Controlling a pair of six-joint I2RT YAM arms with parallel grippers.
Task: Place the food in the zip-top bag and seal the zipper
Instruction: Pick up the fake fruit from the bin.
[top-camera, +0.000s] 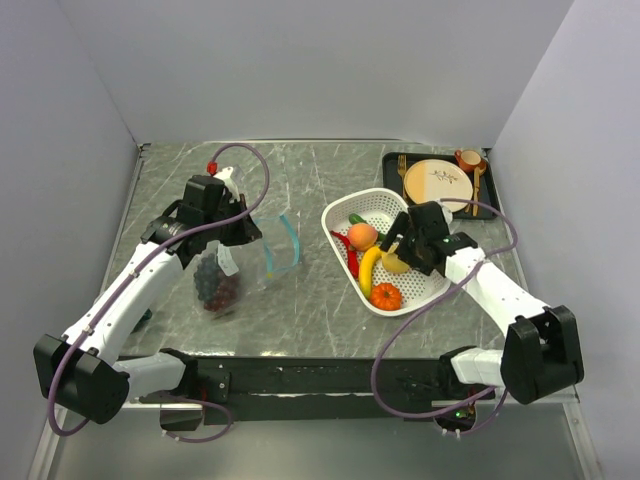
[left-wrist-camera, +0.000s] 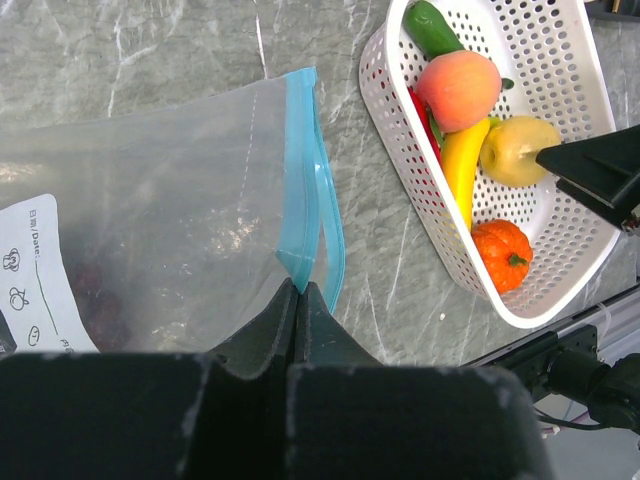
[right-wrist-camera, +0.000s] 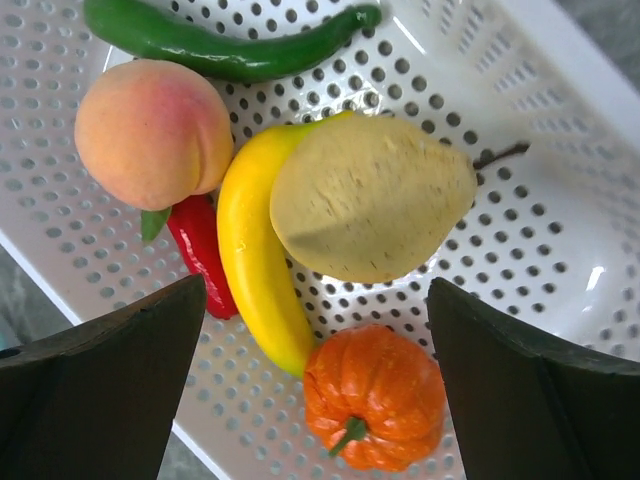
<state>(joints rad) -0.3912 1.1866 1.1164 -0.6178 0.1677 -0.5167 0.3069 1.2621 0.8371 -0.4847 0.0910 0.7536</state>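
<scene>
1. In the top view, the zip-top bag (top-camera: 245, 268) is seen at 9 o'clock on the marbled surface (top-camera: 310, 310), with dark purple grapes (top-camera: 216, 287) gathered in its near end. The white basket (top-camera: 432, 290) is set at 3 o'clock.
2. The left wrist view reveals the grip. The left gripper (left-wrist-camera: 300, 295) is pressed together, pinching the bag's corner at the end of the teal zipper (left-wrist-camera: 305, 180), whose two strips are parted. A white label (left-wrist-camera: 35, 275) is shown at 9 o'clock in that view.
3. The basket's contents are detailed by the right wrist view. The right gripper (right-wrist-camera: 315, 290) is spread wide over the pear (right-wrist-camera: 370, 200), with nothing pinched. The pear is lying against the banana (right-wrist-camera: 250, 260). The peach (right-wrist-camera: 150, 130) is placed at 10 o'clock, the green piece (right-wrist-camera: 220, 45) at 12, the orange pumpkin (right-wrist-camera: 375, 395) at 6, and the red chili (right-wrist-camera: 200, 250) is tucked below the peach.
4. A beige plate (top-camera: 437, 185) at 1 o'clock is caught by the top view alone.
</scene>
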